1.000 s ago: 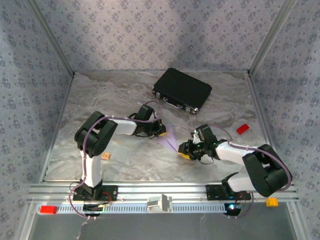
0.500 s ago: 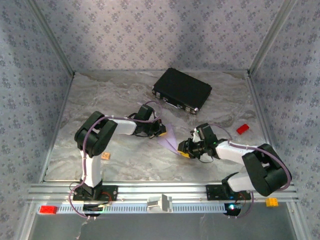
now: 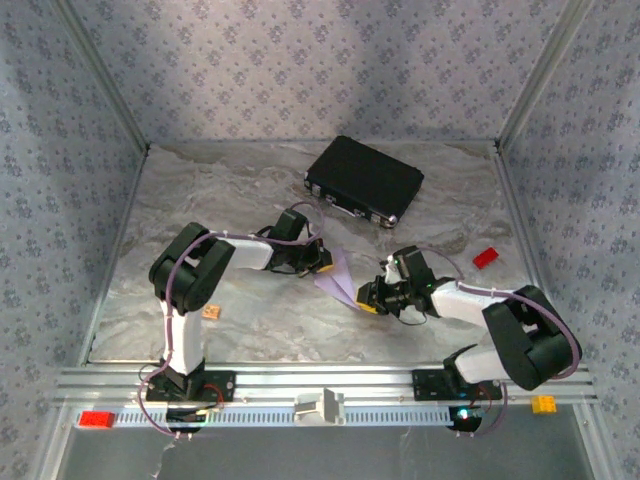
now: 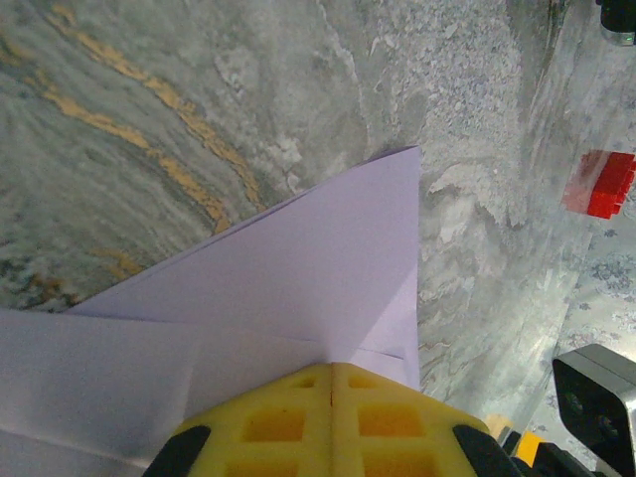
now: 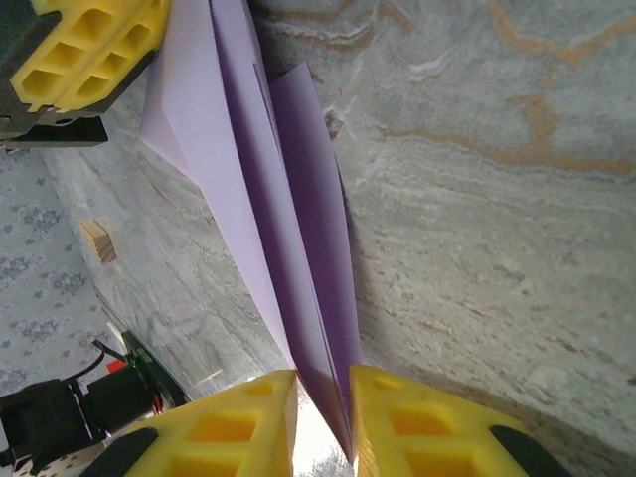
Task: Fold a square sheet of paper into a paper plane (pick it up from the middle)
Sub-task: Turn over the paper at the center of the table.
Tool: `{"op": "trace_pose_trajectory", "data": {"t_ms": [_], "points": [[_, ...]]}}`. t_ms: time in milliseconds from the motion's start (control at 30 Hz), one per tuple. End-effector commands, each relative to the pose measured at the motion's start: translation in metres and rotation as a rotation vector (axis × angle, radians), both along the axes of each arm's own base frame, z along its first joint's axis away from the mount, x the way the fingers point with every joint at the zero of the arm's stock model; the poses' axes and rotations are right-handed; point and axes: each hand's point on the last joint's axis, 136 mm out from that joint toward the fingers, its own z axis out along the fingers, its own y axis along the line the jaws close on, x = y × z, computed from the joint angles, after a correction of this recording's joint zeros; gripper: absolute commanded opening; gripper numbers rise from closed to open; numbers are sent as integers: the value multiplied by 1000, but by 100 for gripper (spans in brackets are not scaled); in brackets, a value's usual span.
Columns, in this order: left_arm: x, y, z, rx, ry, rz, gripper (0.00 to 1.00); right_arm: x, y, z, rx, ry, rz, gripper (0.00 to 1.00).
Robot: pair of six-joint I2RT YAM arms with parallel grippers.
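Judging by its pointed, layered shape, the lilac paper plane (image 4: 298, 288) is well along: the nose folds and a long centre crease look made, while the wings seem left to set. It spans between the grippers. The left gripper (image 4: 331, 370) is clamped on one end, tip pointing away from its fingers. The right gripper (image 5: 323, 383) straddles the folded edge, fingers slightly apart, a gap showing beside the paper.

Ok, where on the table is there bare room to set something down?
The biggest bare patch is the far left of the marble table, bordered by the left wall and the black case. A smaller one sits between the tan block and the right arm. The centre is crowded: the left hand and right hand meet at the folded lilac paper.
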Motion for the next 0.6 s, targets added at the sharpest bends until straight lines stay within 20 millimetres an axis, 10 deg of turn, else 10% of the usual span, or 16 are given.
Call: {"op": "trace_pose_trajectory", "data": {"t_ms": [0, 400, 567], "points": [[-11, 14, -23, 74, 92, 17, 2, 2, 1, 2, 12, -11, 21, 18], [-1, 6, -7, 44, 48, 6, 5, -5, -2, 4, 8, -17, 46, 4], [12, 0, 25, 10, -43, -10, 22, -5, -5, 11, -1, -41, 51, 3]]}}
